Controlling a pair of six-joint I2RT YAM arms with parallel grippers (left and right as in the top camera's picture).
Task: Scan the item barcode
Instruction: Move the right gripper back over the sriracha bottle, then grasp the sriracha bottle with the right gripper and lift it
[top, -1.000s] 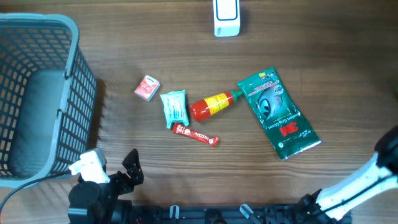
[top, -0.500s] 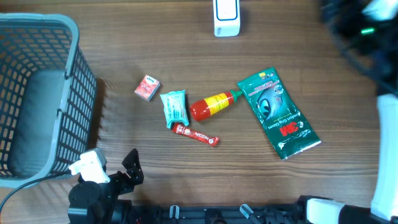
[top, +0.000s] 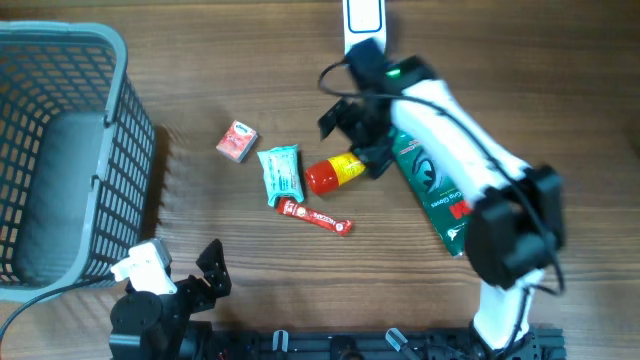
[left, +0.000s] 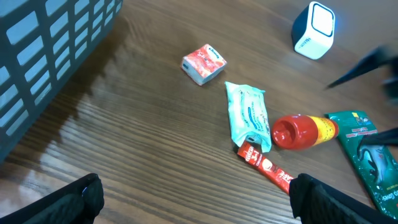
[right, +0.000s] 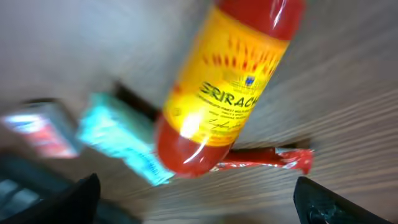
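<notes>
Over the sauce bottle (top: 335, 172), right hand (top: 352, 140) has just swung in, jaws spread, empty; pickup for scanning looks imminent.

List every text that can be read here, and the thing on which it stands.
"RIRACH": bottle, on its yellow label; the first and last letters are unclear.
"3M", "Gloves": pouch.
Too small or blurred to read: the print on the wipes, box and sachet.
</notes>
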